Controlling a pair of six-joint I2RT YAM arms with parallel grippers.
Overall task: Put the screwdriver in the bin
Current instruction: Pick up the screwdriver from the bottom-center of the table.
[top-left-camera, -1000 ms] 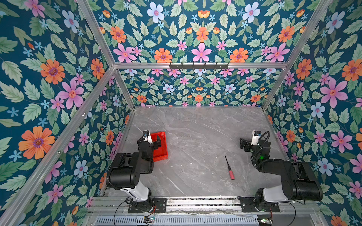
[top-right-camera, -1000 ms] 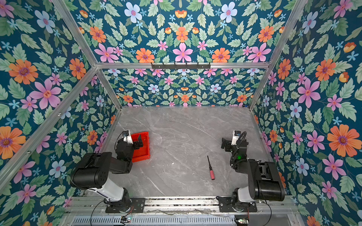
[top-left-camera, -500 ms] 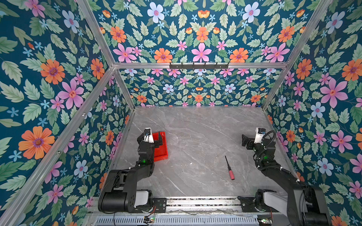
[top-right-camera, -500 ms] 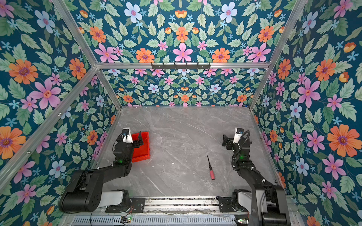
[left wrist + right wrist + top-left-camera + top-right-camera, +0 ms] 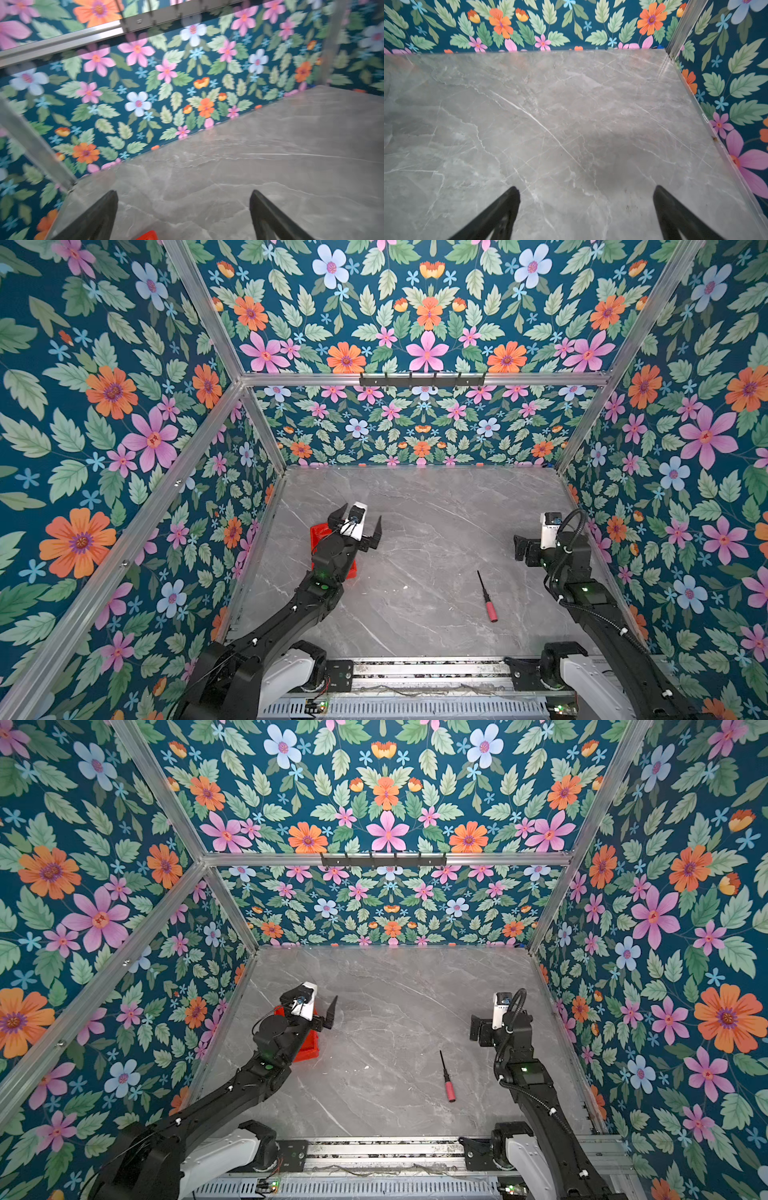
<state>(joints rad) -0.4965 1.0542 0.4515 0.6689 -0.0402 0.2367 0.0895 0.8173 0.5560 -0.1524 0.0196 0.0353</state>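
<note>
The screwdriver lies flat on the grey marble table, right of centre, red-pink handle toward the front, black shaft pointing back. The red bin sits at the left side, mostly covered by my left arm; only a corner of the bin shows in the left wrist view. My left gripper hovers open over the bin's far right part, holding nothing. My right gripper stands open and empty near the right wall, behind and right of the screwdriver.
Floral walls with aluminium posts enclose the table on three sides. A black hook rail hangs on the back wall. Bare marble lies between the two arms and toward the back. The arm bases sit on a metal rail in front.
Both arms have unfolded and stretched out from their bases. The left gripper has risen and swung right and back over the bin. The right gripper rose slightly. The screwdriver has not moved.
</note>
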